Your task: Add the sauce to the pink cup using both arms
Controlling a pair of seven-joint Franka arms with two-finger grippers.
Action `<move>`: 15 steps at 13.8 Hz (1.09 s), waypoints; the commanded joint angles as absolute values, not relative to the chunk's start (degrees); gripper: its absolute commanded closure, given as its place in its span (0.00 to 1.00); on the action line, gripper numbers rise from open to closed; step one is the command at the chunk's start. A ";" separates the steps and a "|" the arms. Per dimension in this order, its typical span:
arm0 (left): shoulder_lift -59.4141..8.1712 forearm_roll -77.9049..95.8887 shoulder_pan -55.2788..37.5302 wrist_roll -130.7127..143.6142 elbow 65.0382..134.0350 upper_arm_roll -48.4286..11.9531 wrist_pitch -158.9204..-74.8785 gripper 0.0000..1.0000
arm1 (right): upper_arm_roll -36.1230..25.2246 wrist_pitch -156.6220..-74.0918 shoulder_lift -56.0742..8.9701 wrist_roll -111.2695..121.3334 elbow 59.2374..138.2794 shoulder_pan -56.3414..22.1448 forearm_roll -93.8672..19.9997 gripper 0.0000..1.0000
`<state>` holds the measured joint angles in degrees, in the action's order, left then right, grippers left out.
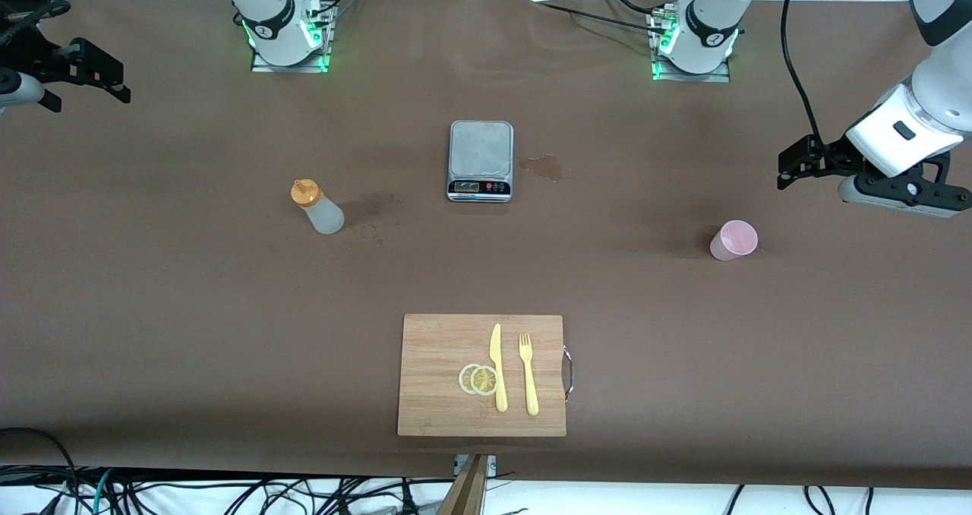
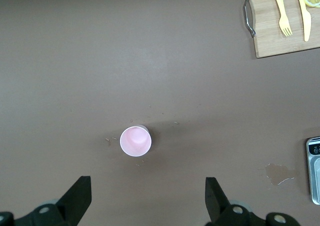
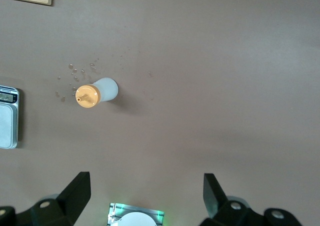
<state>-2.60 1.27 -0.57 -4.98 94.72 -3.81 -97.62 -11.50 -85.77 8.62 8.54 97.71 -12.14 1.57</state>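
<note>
The sauce bottle (image 1: 319,210), whitish with an orange cap, stands on the table toward the right arm's end; the right wrist view shows it from above (image 3: 97,92). The pink cup (image 1: 733,240) stands upright toward the left arm's end and looks empty in the left wrist view (image 2: 135,140). My left gripper (image 1: 790,167) hangs open and empty above the table beside the cup, apart from it (image 2: 148,196). My right gripper (image 1: 91,90) hangs open and empty over the table's edge at the right arm's end, well away from the bottle (image 3: 147,193).
A grey scale (image 1: 480,159) sits mid-table between the bottle and the cup, with a wet stain (image 1: 543,166) beside it. A wooden cutting board (image 1: 433,378) lies nearer the front camera and bears a yellow knife (image 1: 497,367), a fork (image 1: 528,374) and lemon slices (image 1: 478,379).
</note>
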 commanded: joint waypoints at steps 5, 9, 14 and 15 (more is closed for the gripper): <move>-3.43 1.05 -0.09 -4.48 93.16 -3.61 -96.68 0.00 | -11.16 -84.64 7.29 8.09 96.77 -12.74 2.20 0.00; -3.43 0.97 -0.09 -4.22 93.25 -3.69 -96.50 0.00 | -11.16 -84.81 7.29 8.26 96.50 -12.74 2.20 0.00; -3.52 0.44 -0.17 -4.22 93.43 -3.78 -95.19 0.00 | -11.25 -85.96 7.21 8.26 96.59 -12.74 2.29 0.00; -3.52 0.44 -0.26 -4.22 93.34 -3.78 -95.19 0.00 | -11.25 -86.04 7.21 8.26 96.59 -12.74 2.29 0.00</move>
